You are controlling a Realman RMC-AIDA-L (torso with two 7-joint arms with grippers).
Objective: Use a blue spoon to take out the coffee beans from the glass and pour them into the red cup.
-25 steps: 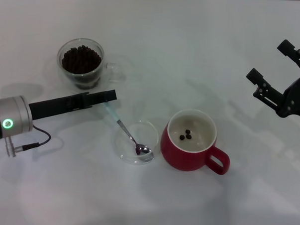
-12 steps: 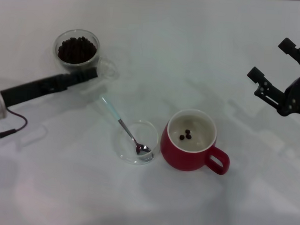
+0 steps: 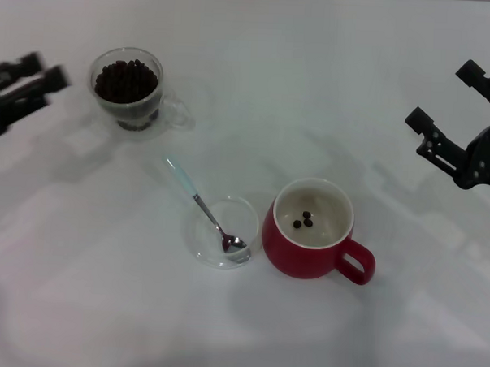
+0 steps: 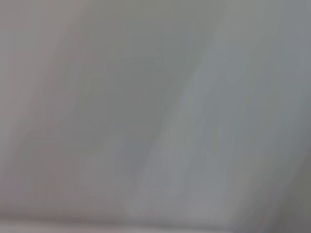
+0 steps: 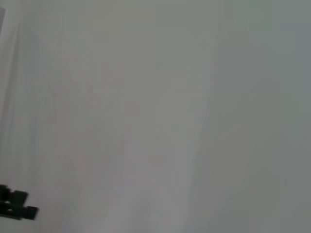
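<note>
The blue spoon [image 3: 202, 207] lies on the table with its bowl resting in a shallow clear dish [image 3: 210, 245] and its pale handle pointing towards the glass. The glass [image 3: 129, 87], at the back left, holds many coffee beans [image 3: 125, 80]. The red cup [image 3: 311, 229] stands right of the dish with three beans [image 3: 304, 218] inside. My left gripper [image 3: 48, 71] is open and empty at the far left edge, left of the glass. My right gripper [image 3: 450, 103] is open and empty at the far right, raised away from the cup.
The white table [image 3: 314, 89] bears only these things. Both wrist views show bare white surface; a small dark piece [image 5: 17, 204] shows at the edge of the right wrist view.
My left arm has pulled back from over the spoon's handle to the far left edge. The glass sits slightly farther back and left than 1.0 s ago. The right arm has not moved.
</note>
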